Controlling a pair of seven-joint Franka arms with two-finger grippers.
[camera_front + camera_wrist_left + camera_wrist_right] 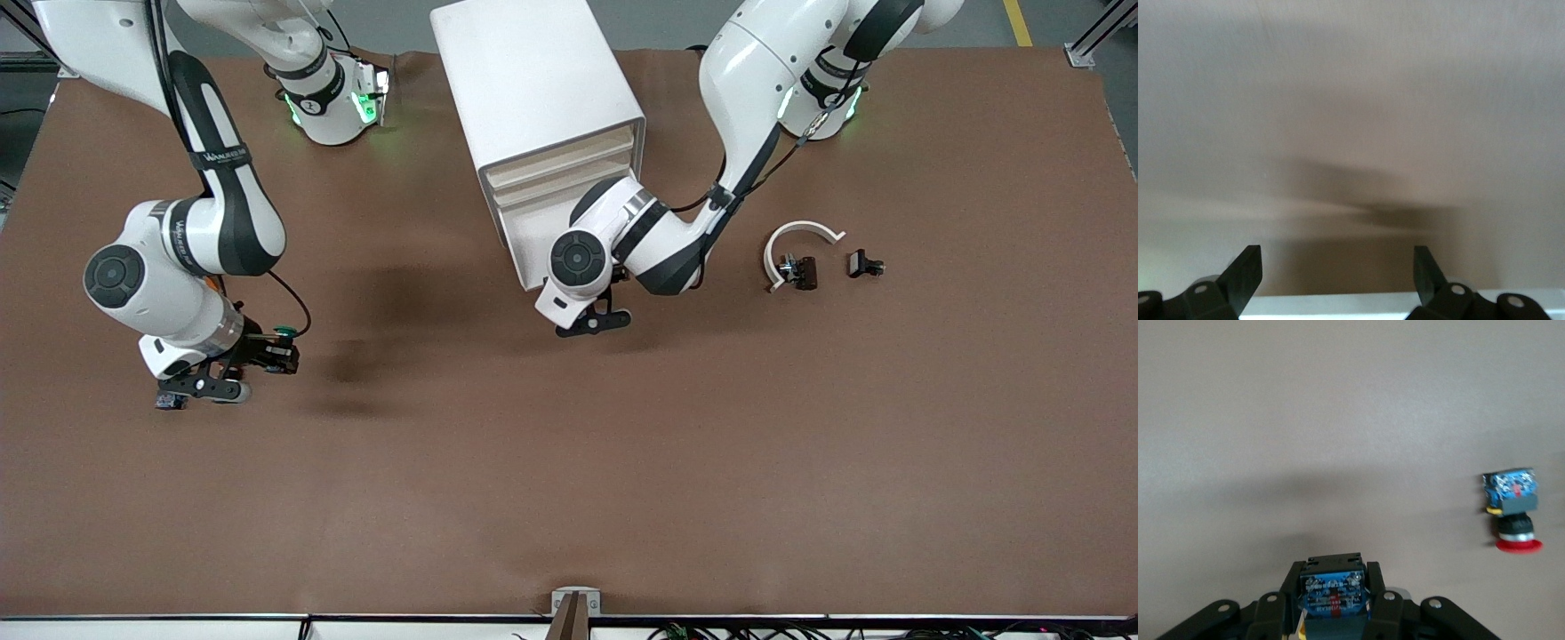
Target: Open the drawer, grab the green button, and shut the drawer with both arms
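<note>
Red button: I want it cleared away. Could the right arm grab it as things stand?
Probably not yet: the right gripper is shut on the green button. The red button lies bare on the table close by, so the way itself looks free.

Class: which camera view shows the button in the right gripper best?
The right wrist view: the button shows close up, its blue body clamped in the right gripper. The front view shows it small, with its green cap visible. The left wrist view does not show it.
</note>
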